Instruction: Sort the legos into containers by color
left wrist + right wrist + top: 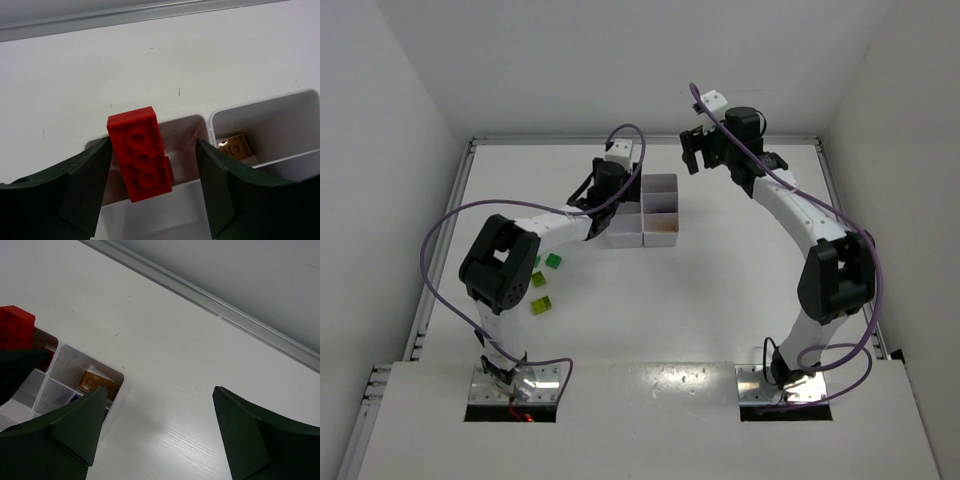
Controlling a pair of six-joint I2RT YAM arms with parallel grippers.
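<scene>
Red lego (140, 152) btwn parted end effector (153, 146) jaws, over tray (210, 129) — orange-brown lego (235, 146) in adjacent compt.

The left arm (550, 228) and right arm (800, 215): white links between black joint housings, each trailed by a looping purple cable (424, 262) and bolted to a metal base plate (545, 385); the wedge-shaped fingers (75, 190) are matte black

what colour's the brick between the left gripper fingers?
Red: a small studded plastic brick over the white divided tray; clearest in left wrist view.
</scene>
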